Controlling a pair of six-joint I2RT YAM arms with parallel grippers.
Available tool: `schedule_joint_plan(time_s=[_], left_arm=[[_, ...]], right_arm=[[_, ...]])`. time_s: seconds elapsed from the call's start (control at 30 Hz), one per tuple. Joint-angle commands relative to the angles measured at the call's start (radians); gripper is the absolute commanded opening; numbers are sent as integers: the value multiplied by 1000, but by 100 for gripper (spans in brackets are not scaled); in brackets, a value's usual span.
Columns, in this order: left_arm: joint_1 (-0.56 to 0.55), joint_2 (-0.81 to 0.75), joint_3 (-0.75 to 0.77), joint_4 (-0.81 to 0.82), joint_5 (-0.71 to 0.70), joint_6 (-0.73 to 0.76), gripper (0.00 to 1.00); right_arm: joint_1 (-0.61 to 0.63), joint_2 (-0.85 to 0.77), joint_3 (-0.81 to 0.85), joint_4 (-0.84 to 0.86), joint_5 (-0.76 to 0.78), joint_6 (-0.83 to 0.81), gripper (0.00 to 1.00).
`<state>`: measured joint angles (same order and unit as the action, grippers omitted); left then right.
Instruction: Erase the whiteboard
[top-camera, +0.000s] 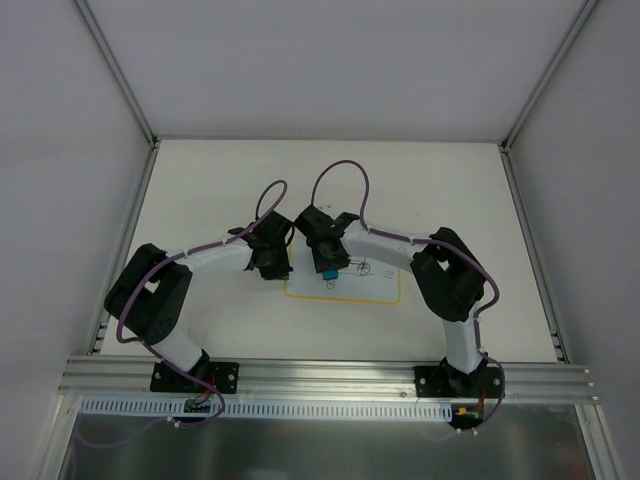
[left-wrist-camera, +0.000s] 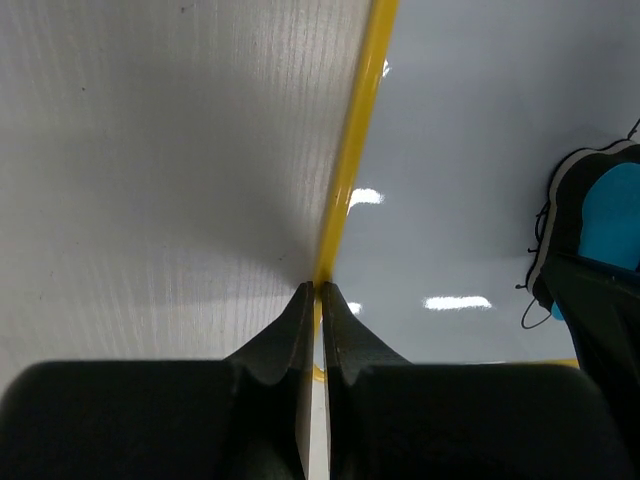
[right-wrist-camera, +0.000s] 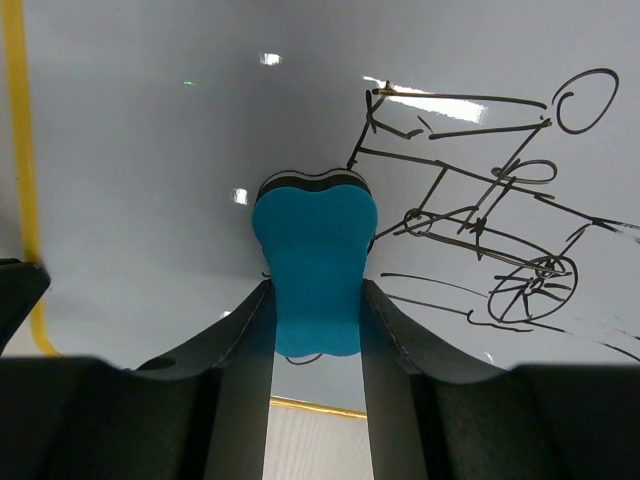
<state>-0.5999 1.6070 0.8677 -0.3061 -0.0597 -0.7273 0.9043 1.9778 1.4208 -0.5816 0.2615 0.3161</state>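
right gripper (right-wrist-camera: 316, 285) clamped on blue eraser (right-wrist-camera: 315, 250), held against whiteboard (right-wrist-camera: 150, 150) | sketch (right-wrist-camera: 480, 210) seen at eraser's 3 o'clock | left gripper (left-wrist-camera: 318, 290) pressed together at whiteboard's 9 o'clock yellow border (left-wrist-camera: 358, 120) | whiteboard laid centrally on counter (top-camera: 200, 190)

A robotics lab cell: white panels (top-camera: 300, 60) and aluminium framing (top-camera: 118, 70) are enclosing a bench (top-camera: 440, 190), with two arms (top-camera: 205, 258) sitting bolted to its rail (top-camera: 330, 376).

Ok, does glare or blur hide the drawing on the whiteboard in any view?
Right wrist: lamp glare on the whiteboard, one streak over the top of the drawing, lines legible; near fingers soft. Left wrist: glare patches too, fingers blurred. Top external: even light, drawing tiny.
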Motion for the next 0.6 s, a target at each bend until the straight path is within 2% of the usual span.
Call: schedule_joint_plan(time_s=[0.0,0.17,0.33,0.57], left_arm=[[-17,41,-53,-44,-54,-14,0],[-17,44,-62,-45,-55,-23,0],[-15,42,-76,-47,-58,-32,0],[-15,57,-73,-45,-57,-34,0]], right_arm=[[7,39,61,-27,5,52,9],[-14,73,66,-72,53,67,8],[-87,3,-84,-78,62,83,8],[-310,-171,-327,-77,96,58,8]])
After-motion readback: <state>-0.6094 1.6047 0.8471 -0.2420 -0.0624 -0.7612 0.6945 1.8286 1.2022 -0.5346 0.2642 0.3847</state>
